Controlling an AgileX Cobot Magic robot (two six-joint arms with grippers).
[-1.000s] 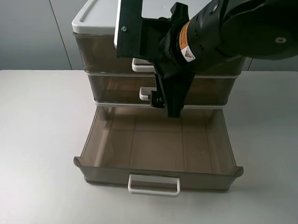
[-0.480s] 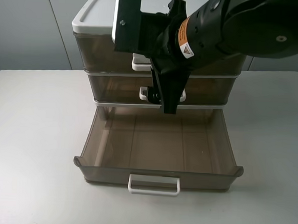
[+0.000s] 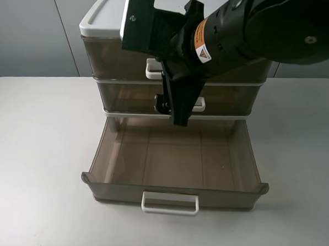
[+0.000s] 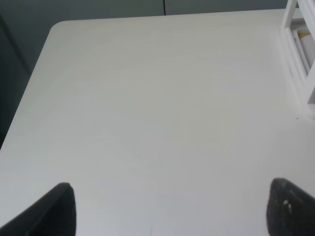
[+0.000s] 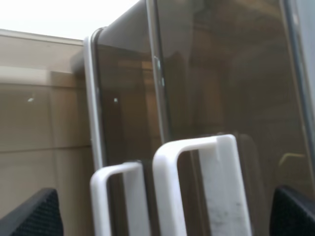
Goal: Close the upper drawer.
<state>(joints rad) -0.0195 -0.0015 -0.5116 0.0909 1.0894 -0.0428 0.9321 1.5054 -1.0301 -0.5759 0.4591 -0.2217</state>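
Leftward drift of the right gripper (image 3: 175, 113)

Over the last second it has swung a little to the left across the stacked drawer fronts, its black mount plate (image 3: 138, 22) shifting left with it (a small move). The right end of the middle drawer's white handle (image 3: 198, 106), hidden before, now shows beside the fingers.

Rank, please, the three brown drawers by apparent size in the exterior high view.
1. The open drawer: clearly largest.
2. The top drawer and middle drawer: shut, partly behind the arm, too alike to rank.
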